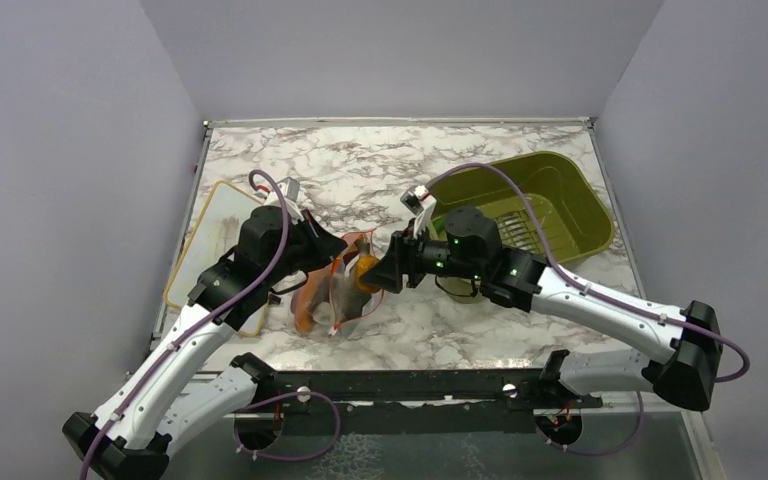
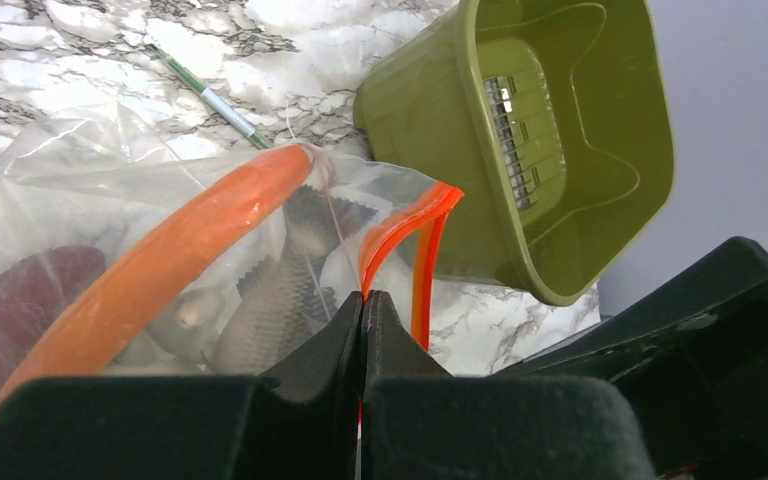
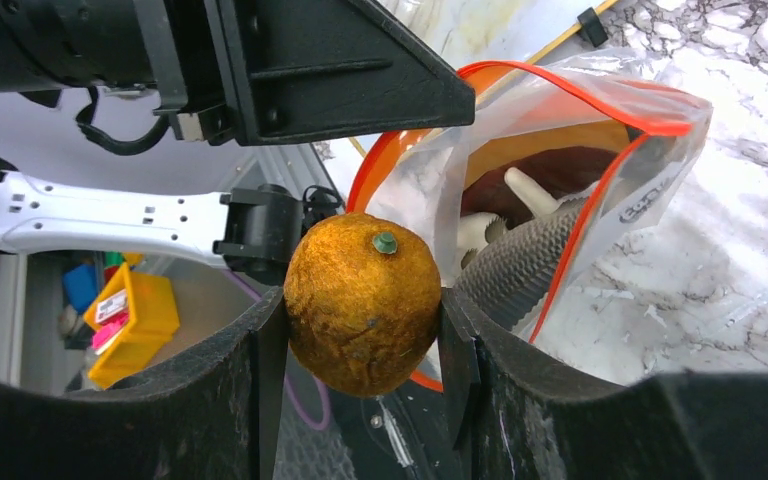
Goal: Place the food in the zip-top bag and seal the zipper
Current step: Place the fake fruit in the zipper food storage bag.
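Jaws of the left gripper (image 2: 363, 298) were pinched tight on the zipper (image 2: 400, 225) partway along one side of the bag's mouth. Jaws of the right gripper (image 3: 360, 300) stood about half apart, clamped on both sides of the orange (image 3: 363, 320), whose green stem dot faced the wrist camera.

In the top view the bag sat near the front edge of the table (image 1: 360, 160), between the two grippers. The board (image 1: 215, 215) lay at 9 o'clock from the bag, along the left edge, with the left arm crossing its near part. The tub (image 1: 580, 215) stood at 2 o'clock, close to the bag, and the right arm crossed its near rim. Bare marble ran from 12 o'clock to the far wall. A narrower strip showed at 6 o'clock, before the front rail.

The bag's mouth gaped toward 3 o'clock, the zipper's two halves parted in a loop. The orange hung just outside that opening. In the right wrist view the mouth lay at 1 o'clock from the orange, near it, though whether they touched could not be told. Inside the bag lay the mushroom (image 3: 525, 190), a grey scaled piece (image 3: 520, 270), the crescent (image 2: 160, 260) and a dark purple piece (image 2: 20, 300).
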Robot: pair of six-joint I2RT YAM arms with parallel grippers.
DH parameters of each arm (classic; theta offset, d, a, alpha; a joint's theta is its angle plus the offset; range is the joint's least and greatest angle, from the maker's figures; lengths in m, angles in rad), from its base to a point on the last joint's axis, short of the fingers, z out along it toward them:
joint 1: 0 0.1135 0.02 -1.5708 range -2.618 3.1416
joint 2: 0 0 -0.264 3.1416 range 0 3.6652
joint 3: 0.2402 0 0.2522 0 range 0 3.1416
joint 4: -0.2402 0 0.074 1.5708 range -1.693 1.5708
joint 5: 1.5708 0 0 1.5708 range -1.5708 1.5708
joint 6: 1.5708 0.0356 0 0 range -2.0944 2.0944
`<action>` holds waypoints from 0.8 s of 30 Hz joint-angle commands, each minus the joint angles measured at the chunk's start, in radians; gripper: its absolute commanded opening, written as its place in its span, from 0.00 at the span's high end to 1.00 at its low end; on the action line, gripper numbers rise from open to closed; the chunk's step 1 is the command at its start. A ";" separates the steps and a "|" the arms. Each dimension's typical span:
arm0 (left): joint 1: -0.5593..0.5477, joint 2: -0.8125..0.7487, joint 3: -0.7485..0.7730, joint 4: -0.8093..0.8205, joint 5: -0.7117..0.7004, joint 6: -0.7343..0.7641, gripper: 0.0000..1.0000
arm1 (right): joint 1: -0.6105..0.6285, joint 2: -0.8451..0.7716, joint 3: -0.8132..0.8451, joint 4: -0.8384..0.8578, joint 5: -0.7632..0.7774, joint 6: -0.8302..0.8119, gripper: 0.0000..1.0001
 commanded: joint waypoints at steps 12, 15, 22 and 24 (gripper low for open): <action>-0.002 -0.059 0.056 0.042 0.083 -0.078 1.00 | 0.143 0.150 0.130 -0.048 0.294 -0.119 0.51; -0.001 -0.074 0.055 0.042 0.082 -0.094 1.00 | 0.151 0.149 0.108 -0.030 0.295 -0.102 0.51; -0.002 -0.089 0.060 0.042 0.058 -0.104 1.00 | 0.163 0.161 0.106 -0.054 0.374 -0.065 0.50; -0.001 -0.086 0.070 0.042 0.056 -0.104 1.00 | 0.163 0.162 0.109 -0.054 0.389 -0.054 0.50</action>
